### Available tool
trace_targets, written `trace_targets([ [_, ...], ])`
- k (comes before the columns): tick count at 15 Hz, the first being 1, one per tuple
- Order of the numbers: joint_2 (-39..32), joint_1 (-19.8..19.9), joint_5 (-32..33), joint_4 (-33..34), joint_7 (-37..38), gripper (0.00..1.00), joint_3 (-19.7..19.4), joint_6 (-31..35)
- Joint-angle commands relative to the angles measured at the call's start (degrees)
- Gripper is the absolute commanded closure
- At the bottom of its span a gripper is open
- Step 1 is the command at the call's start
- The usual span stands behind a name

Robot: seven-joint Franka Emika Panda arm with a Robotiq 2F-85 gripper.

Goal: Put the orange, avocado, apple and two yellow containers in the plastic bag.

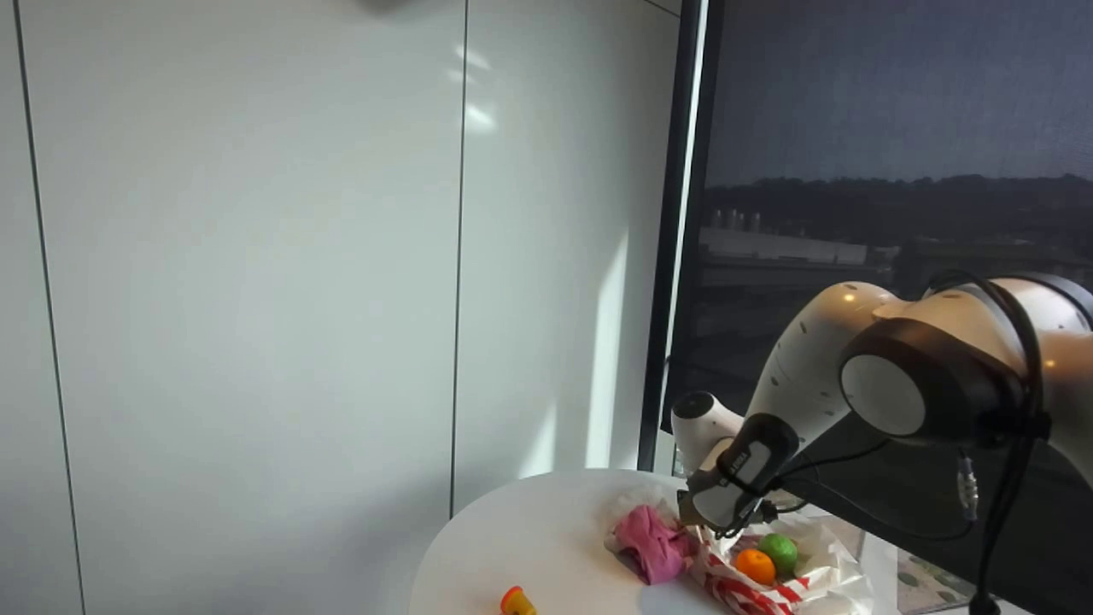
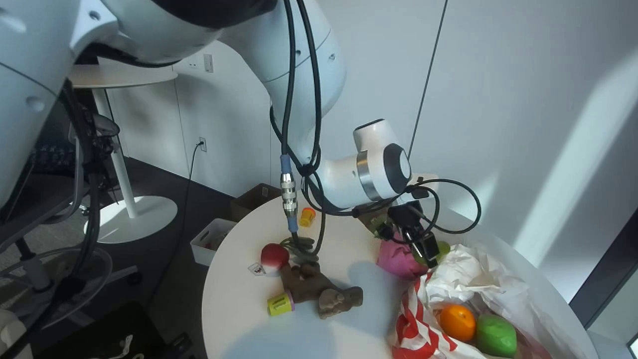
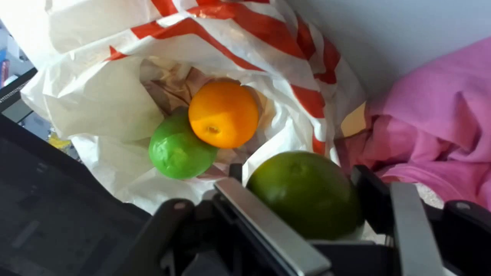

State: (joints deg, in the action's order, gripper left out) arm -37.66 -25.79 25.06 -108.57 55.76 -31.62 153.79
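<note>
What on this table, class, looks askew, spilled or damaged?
In an exterior view, the purple-lidded yellow container lies on its side beside a brown toy animal that also seems toppled. They look askew because such things would usually stand. No spill or damage is visible.

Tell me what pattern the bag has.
The bag is white with bold red stripes, seen best in the wrist view.

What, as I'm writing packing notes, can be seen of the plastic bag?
The plastic bag is white with bold red markings and looks thin, crinkled and slightly glossy. It sits crumpled on the white table, its mouth open upward and its rim uneven. Inside, an orange and a green fruit rest side by side. The pink cloth beside it touches it.
</note>
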Motion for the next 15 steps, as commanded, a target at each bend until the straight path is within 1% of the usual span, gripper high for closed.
trace_targets([
  [1, -2.44, -2.04, 6.38, 3.79, 10.35, 0.54, -6.2, -3.86],
  [3, -4.94, -0.73, 7.84, 5.96, 14.27, 0.54, -6.49, -8.23],
  [5, -7.68, 1.76, 7.86, 8.27, 16.74, 0.54, -4.88, -12.96],
  [8, -11.45, 4.81, 7.64, 10.85, 18.51, 0.54, -2.07, -15.94],
  [10, -13.31, 6.12, 7.75, 12.34, 19.28, 0.54, -0.59, -17.04],
  [11, -14.1, 6.18, 7.94, 13.01, 20.36, 0.54, -0.47, -17.95],
  [12, -14.36, 6.55, 7.85, 13.42, 20.89, 0.07, -0.01, -18.41],
  [13, -14.01, 6.22, 8.53, 13.1, 21.84, 0.06, -0.22, -18.29],
  [14, -13.8, 5.55, 9.47, 12.83, 23.29, 0.01, -0.82, -18.04],
  [15, -13.09, 4.23, 11.34, 12.13, 25.46, 0.0, -2.03, -17.94],
])
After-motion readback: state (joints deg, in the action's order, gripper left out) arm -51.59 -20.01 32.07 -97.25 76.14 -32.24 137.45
